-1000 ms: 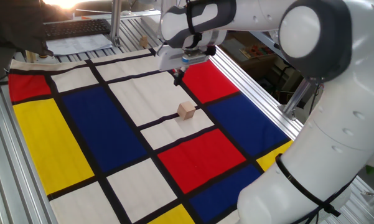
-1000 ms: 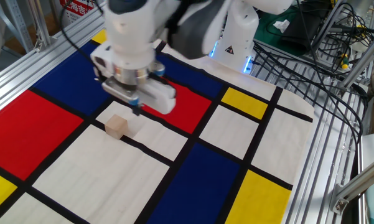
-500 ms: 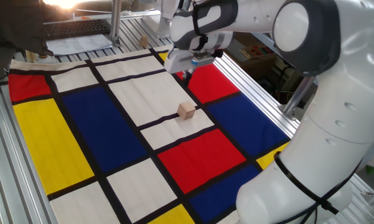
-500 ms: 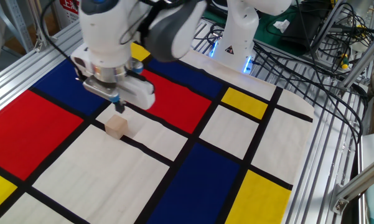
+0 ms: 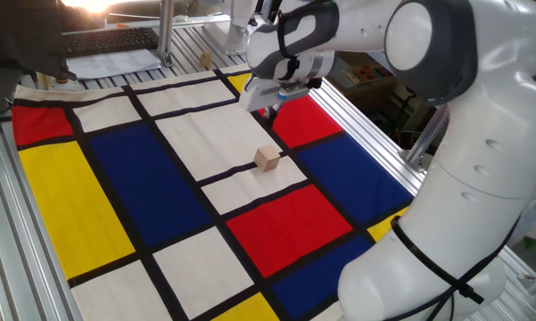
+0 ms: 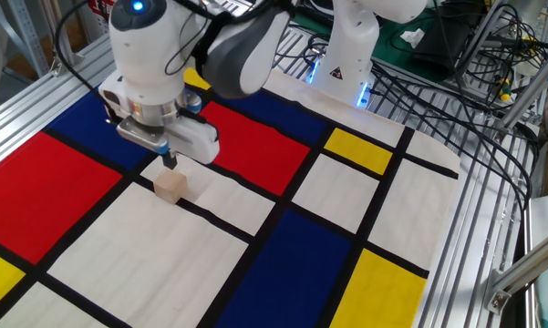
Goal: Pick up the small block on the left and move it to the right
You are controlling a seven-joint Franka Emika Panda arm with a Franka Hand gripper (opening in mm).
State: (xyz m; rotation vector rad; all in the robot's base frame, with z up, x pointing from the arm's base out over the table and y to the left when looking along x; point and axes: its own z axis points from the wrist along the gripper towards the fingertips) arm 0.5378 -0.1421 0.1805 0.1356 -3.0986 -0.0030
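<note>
The block (image 5: 267,159) sits on a white panel beside a black stripe. The tool (image 6: 170,161) hovers just above it, apart; its spread cannot be told in either view.

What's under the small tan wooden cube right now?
The small tan wooden cube sits on the cloth, on a white panel beside a black stripe. The patch beneath it is covered.

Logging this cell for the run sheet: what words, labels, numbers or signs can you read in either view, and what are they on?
None can be read.
Red and white sign, top edge behind the arm: characters blurred.
Triangular mark on the robot base: a symbol, no text.
Wooden cube: unmarked.
Papers beyond the cloth: too small.
</note>
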